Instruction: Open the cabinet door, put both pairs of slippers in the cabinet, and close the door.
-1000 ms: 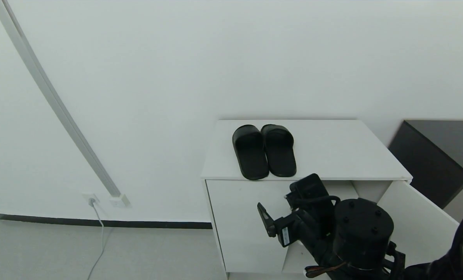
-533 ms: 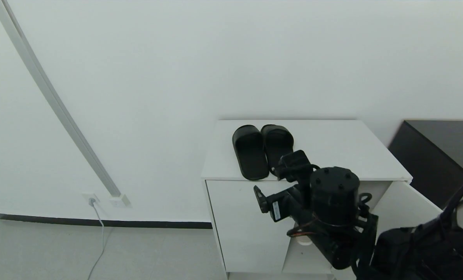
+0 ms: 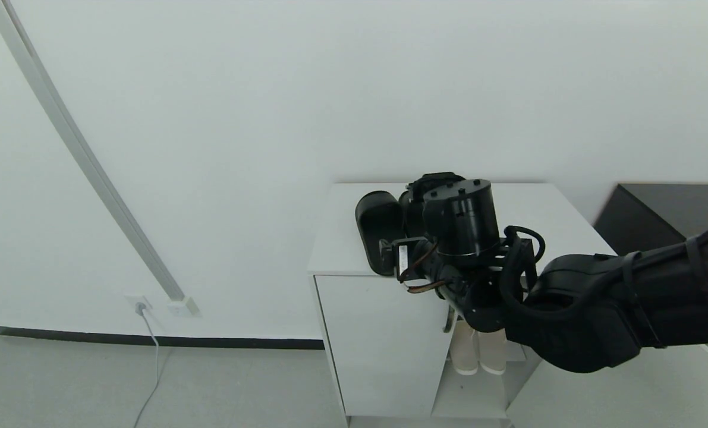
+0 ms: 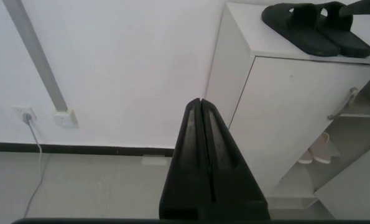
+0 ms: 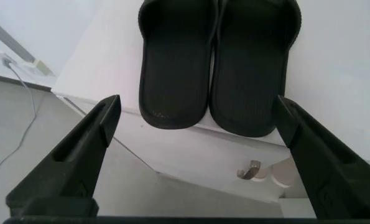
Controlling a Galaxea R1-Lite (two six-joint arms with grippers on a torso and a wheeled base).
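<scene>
White-walled room, white cabinet (image 3: 383, 345) against the wall. Black slippers (image 5: 216, 62) sit paired at the front edge of its top. Right gripper (image 5: 197, 109) has risen from the cabinet front within the last second and now hangs over them, fingers spread wide on either side (nothing held). White slippers (image 3: 475, 356) are already shelved, door (image 3: 615, 392) open. Left gripper (image 4: 201, 102) has its fingers pressed together, empty. Judgement: the second pickup is imminent.
</scene>
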